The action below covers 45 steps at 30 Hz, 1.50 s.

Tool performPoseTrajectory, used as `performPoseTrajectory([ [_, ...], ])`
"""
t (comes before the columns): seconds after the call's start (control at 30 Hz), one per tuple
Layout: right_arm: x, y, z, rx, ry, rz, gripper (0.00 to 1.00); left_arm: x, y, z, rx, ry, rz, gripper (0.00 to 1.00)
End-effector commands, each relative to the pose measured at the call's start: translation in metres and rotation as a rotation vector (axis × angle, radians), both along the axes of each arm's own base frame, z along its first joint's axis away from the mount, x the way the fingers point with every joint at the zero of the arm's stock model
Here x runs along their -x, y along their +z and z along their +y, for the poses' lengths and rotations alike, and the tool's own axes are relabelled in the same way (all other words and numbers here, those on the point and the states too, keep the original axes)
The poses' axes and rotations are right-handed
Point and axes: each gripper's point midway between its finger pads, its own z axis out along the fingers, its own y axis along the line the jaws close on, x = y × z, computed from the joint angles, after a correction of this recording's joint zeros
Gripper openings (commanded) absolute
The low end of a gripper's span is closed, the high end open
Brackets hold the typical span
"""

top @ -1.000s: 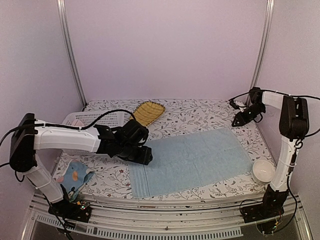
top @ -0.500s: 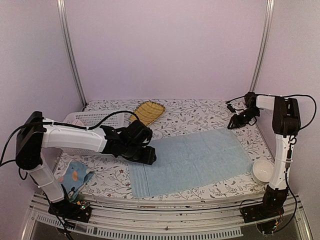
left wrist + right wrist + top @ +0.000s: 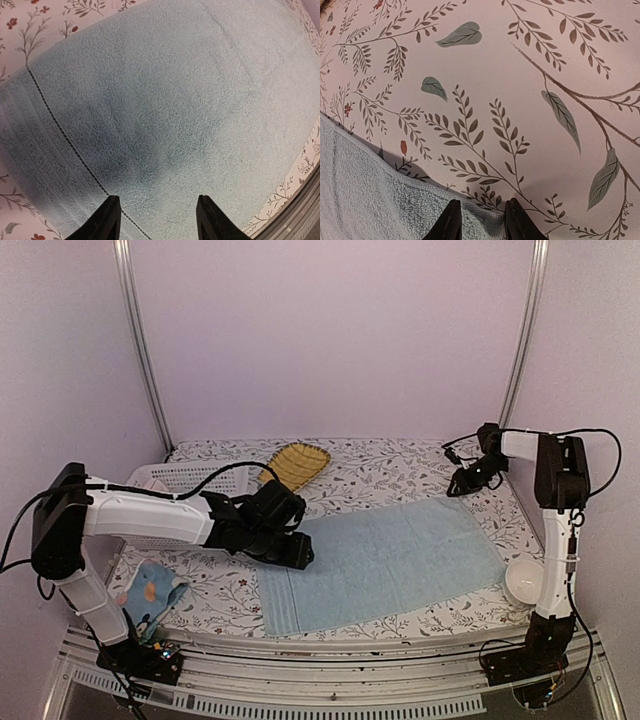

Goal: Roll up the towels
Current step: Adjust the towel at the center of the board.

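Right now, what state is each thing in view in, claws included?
plain light-blue towel: spread flat, unrolled
printed towel: crumpled, unrolled, at the near-left corner
left claw: open, empty, over the plain towel's left end
right claw: partly open, tips astride the plain towel's far-right corner
white bowl: upright, looks empty
yellow leaf-shaped tray: lying flat, nothing on it
white basket: upright, partly hidden behind the left arm

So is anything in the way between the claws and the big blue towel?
Nothing visible is. The left claw is open right above the towel, with only bare cloth below. The right claw is over the towel's far corner, nothing between.
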Motion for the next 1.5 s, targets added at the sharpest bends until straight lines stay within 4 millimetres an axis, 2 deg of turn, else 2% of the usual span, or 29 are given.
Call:
performPoseTrajectory([
  [0.0,0.004,-0.027,0.004,0.028,-0.010,0.062,0.31,-0.003,-0.007,0.004,-0.015,-0.007,-0.005,0.54],
  [0.17,0.007,-0.028,-0.002,0.061,-0.024,0.075,0.28,-0.003,-0.010,0.004,-0.023,-0.006,0.000,0.54],
  [0.3,0.008,-0.027,-0.004,0.072,-0.036,0.076,0.30,-0.003,-0.012,0.005,-0.026,-0.005,0.000,0.54],
  [0.33,0.004,-0.011,-0.005,0.078,-0.040,0.041,0.31,-0.003,-0.012,0.005,-0.027,-0.005,-0.001,0.54],
  [0.4,0.003,-0.007,-0.007,0.089,-0.046,0.030,0.31,-0.003,-0.013,0.005,-0.027,-0.006,-0.001,0.54],
  [0.87,0.019,-0.022,-0.023,0.214,-0.058,0.045,0.31,-0.003,-0.018,0.013,-0.042,0.011,-0.007,0.54],
  [1.0,0.020,-0.028,-0.023,0.222,-0.054,0.049,0.26,-0.005,-0.019,0.011,-0.041,0.010,-0.008,0.54],
  [1.13,0.012,-0.024,-0.023,0.216,-0.064,0.021,0.13,-0.006,-0.021,0.012,-0.045,0.016,-0.005,0.54],
  [1.23,0.001,-0.016,-0.031,0.235,-0.083,-0.017,0.04,-0.011,-0.022,0.016,-0.052,0.047,-0.006,0.54],
  [1.33,-0.012,-0.007,-0.047,0.240,-0.125,-0.052,0.03,-0.020,-0.018,0.017,-0.040,0.073,-0.014,0.56],
  [1.47,-0.027,0.007,-0.064,0.260,-0.164,-0.106,0.02,-0.043,-0.010,0.015,-0.015,0.115,-0.029,0.58],
])
